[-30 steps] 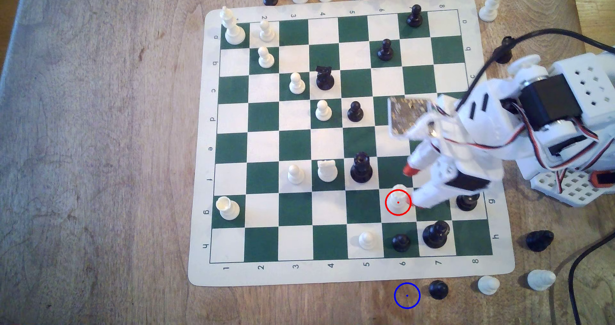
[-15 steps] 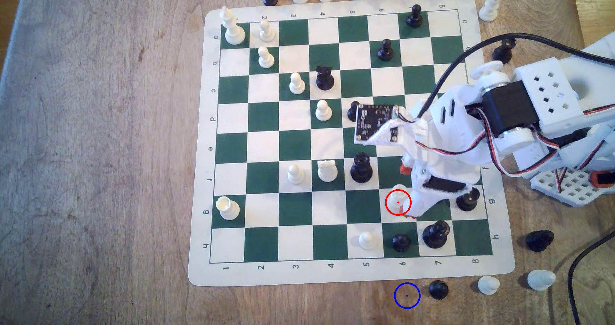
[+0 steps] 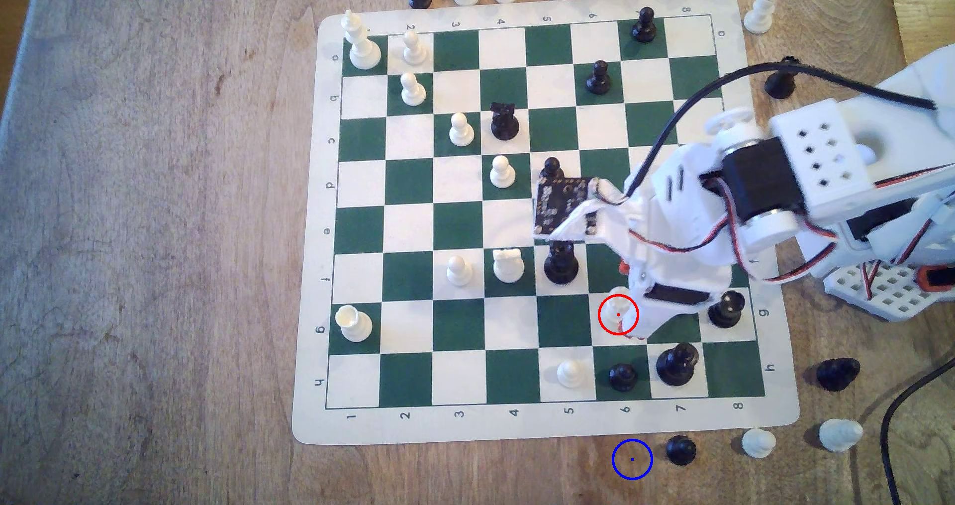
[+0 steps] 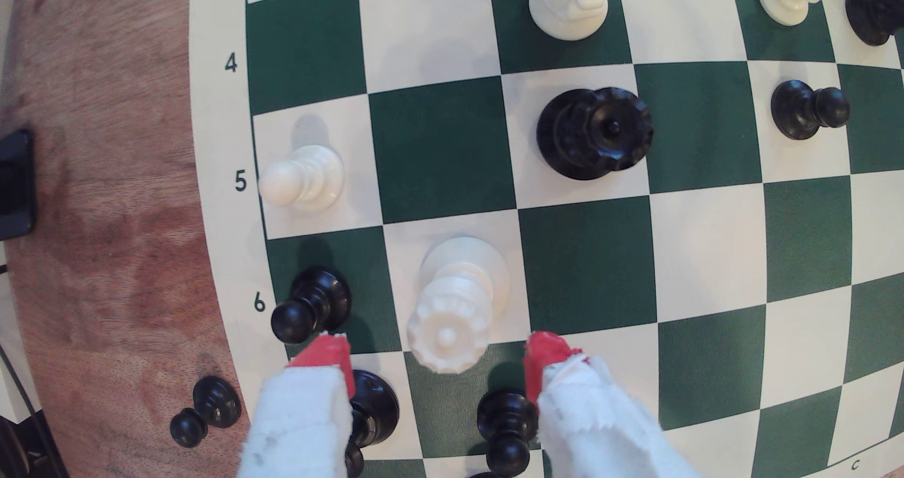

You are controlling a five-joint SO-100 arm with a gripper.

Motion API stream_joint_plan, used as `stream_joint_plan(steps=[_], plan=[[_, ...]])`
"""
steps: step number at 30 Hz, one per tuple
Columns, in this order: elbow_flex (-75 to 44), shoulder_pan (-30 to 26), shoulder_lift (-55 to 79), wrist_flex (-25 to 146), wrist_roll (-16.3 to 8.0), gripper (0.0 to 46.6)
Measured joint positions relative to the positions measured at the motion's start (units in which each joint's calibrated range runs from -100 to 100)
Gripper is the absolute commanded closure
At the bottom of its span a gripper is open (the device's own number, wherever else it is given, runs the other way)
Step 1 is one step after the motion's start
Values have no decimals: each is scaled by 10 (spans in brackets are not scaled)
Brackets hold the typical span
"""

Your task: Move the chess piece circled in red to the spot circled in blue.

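White queen [image 3: 616, 308]: cream-white piece with a crenellated crown and small knob, upright on the light square of row g, column 6, inside the red ring; in the wrist view [image 4: 457, 307] its crown lies between the two red fingertips, with a gap on each side.
Gripper [image 4: 438, 353]: jaws spread apart, holding nothing; the red-tipped fingers [image 4: 325, 355] wear white wrapping and flank the queen's crown without visible contact. In the exterior view [image 3: 628, 298] it reaches in from the exterior view's right and covers part of the queen's square.
Blue-ringed spot [image 3: 632, 459]: bare brown wood just off the board's numbered edge, below column 6, nothing on it.
Chessboard [image 3: 320, 226]: green-and-cream roll-up mat lying flat on a wooden table [image 3: 155, 226].
Black queen [image 3: 560, 265]: upright on row f, column 5, diagonally next to the white queen's square.
Black pawn [image 3: 622, 377]: on row h, column 6, the square next to the white queen's, towards the numbered edge.
Off-board black pawn [image 3: 680, 449]: on the wood just beside the blue ring, on the exterior view's right.
Circuit board [image 3: 560, 203]: dark, mounted on the wrist, above rows d and e.
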Motion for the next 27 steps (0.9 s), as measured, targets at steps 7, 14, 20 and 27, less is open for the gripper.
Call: stream_joint_plan(steps=[7,14,20,27], plan=[[0,-7,16,-15,0,285],[0,-7,39,-29,0,293],[0,-7,44,-35,0,316],[0,-7,44,-35,5,341]])
